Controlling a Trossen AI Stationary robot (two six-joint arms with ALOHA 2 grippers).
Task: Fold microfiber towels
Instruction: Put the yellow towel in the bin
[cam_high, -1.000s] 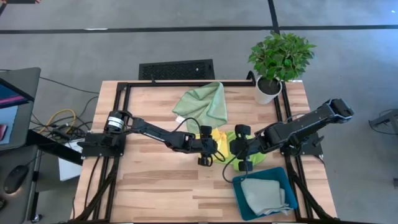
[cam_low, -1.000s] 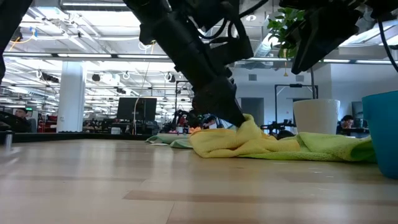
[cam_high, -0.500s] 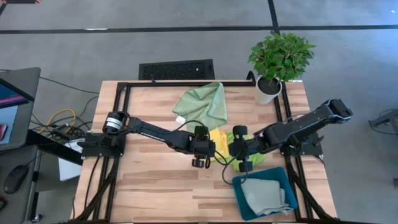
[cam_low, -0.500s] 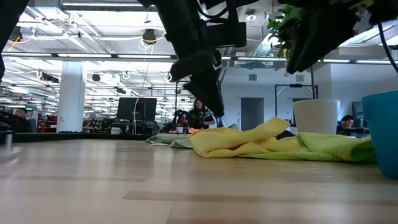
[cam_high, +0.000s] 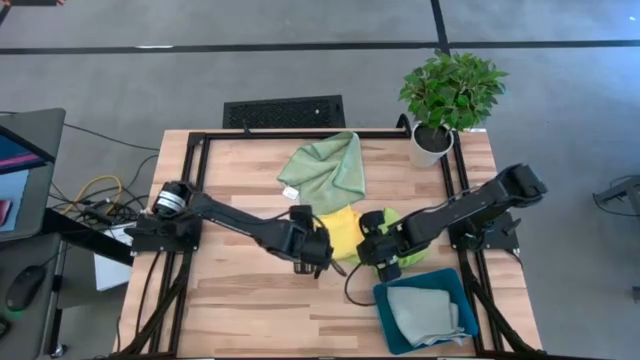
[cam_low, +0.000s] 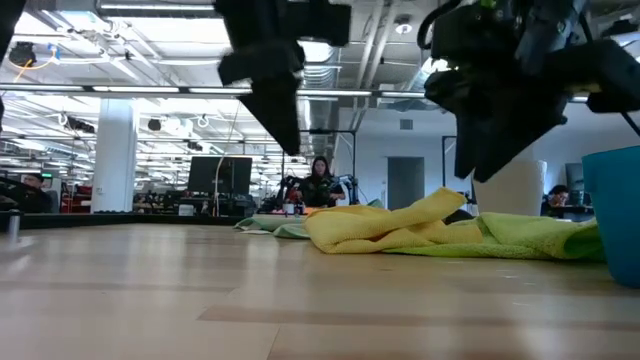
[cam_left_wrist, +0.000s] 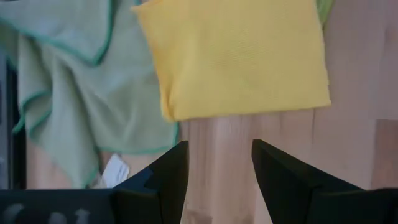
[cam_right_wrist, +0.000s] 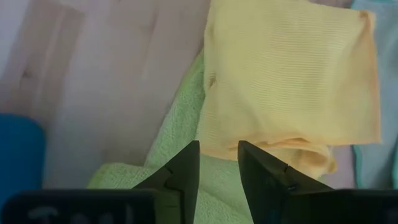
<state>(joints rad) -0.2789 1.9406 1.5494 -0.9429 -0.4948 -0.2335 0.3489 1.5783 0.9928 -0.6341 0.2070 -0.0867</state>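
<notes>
A bright yellow towel (cam_high: 346, 226) lies folded on the table, its right part resting on a lime green towel (cam_high: 405, 243). Both also show in the low view: the yellow towel (cam_low: 385, 228) and the lime towel (cam_low: 545, 238). A sage green towel (cam_high: 326, 168) lies spread farther back. A light grey-blue towel (cam_high: 428, 315) lies in the teal tray (cam_high: 384, 300). My left gripper (cam_left_wrist: 219, 155) is open and empty, above the table just near-left of the yellow towel (cam_left_wrist: 239, 56). My right gripper (cam_right_wrist: 217, 155) is open and empty, above the yellow towel's (cam_right_wrist: 292, 74) near-right side, over the lime one (cam_right_wrist: 177, 152).
A potted plant (cam_high: 445, 100) in a white pot stands at the far right corner. The teal tray sits at the near right corner, close under my right arm. Bare wood lies at the table's left and near sides (cam_high: 230, 300).
My left gripper has come off the yellow towel, risen, and drawn back toward the table's near and left edges. My right gripper has shifted a little toward the near-left and come lower. The yellow towel's raised top still stands up off the table, its tip now farther right.
</notes>
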